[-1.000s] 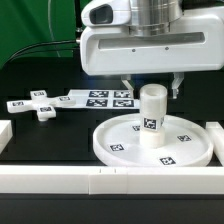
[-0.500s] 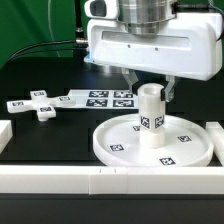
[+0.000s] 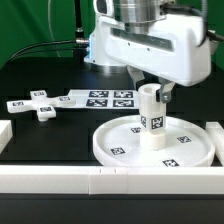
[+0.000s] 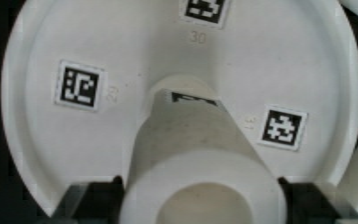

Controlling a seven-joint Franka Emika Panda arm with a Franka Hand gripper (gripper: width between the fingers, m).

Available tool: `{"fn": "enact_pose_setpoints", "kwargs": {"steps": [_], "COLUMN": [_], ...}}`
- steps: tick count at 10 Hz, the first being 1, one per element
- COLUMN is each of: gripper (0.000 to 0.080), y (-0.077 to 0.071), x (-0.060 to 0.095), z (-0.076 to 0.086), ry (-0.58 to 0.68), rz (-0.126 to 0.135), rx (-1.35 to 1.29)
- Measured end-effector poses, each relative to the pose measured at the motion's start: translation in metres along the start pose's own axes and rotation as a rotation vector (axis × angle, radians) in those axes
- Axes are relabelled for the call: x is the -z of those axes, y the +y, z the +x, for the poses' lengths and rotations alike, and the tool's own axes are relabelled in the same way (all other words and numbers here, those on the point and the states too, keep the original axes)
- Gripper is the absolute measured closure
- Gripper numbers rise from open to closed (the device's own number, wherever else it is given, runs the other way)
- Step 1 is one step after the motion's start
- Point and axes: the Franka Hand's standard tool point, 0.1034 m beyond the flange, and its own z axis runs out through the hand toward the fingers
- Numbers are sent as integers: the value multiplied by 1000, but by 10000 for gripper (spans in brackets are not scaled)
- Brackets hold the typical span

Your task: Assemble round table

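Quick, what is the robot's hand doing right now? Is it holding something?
Gripper: closed on the short leg, which stands upright on the round disc.

Leg upright on disc under my end effector, cross piece and marker board toward the exterior view's left

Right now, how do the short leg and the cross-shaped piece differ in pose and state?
The leg stands upright on the round disc; the cross-shaped piece lies flat on the black table. The end effector is shut on the leg; the cross-shaped piece lies untouched. Both are white with square tags.
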Motion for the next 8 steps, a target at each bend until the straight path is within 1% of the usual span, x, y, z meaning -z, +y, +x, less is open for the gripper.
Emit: {"fn": "enact_pose_setpoints", "kwargs": {"steps": [1,3,4,6,7,8], "gripper": [392,392,392,392,392,296], "y": [2,1,-1,-2,-3,-3], "x": [0,-1,-2,-2,-2,-2], "z": [-3,-9,-11,-12,-13,-14], "ry": [-6,-33,-41,-64,-65,-64], "rz": [20,60,76,81,81,82], "rx": [-128,-363,-450,-569,-571,-542]}}
